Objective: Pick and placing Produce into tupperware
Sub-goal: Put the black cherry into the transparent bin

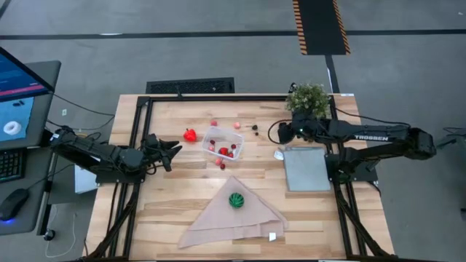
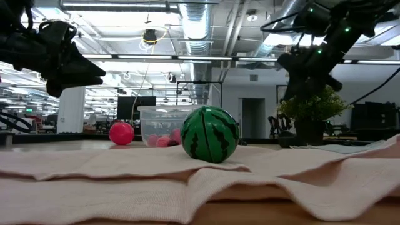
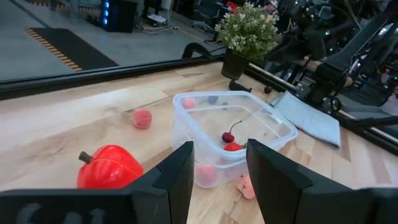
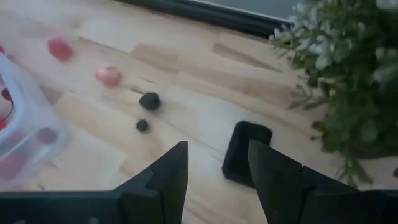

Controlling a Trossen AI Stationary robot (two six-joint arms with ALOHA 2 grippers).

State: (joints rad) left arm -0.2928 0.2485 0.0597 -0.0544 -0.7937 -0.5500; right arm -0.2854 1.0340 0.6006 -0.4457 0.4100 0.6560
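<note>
The beige cloth (image 2: 200, 181) lies at the near edge of the bench (image 1: 167, 211), and the green striped ball (image 1: 236, 200) sits on top of it. Farther back, in the middle of the bench, stands the clear tub (image 1: 223, 143). It has a few small red and pink bits inside, and one is a cherry (image 3: 231, 134) with a stem. A red pepper (image 1: 190, 135) lies just left of the tub, and a pink piece (image 1: 220, 161) lies right by its near side. Two more pink bits (image 1: 214, 124) sit on the far side of the tub, and two tiny dark berries (image 4: 149, 101) lie to its right, near the potted plant (image 1: 308, 98). The left gripper (image 1: 172, 151) hangs over the left side of the bench, pointing at the pepper, with its fingers a small way apart and nothing between them. The right gripper (image 1: 282, 132) hangs at the far right, close to the plant, with its fingers apart and holding nothing. A grey flat panel (image 1: 306, 169) lies on the right.
</note>
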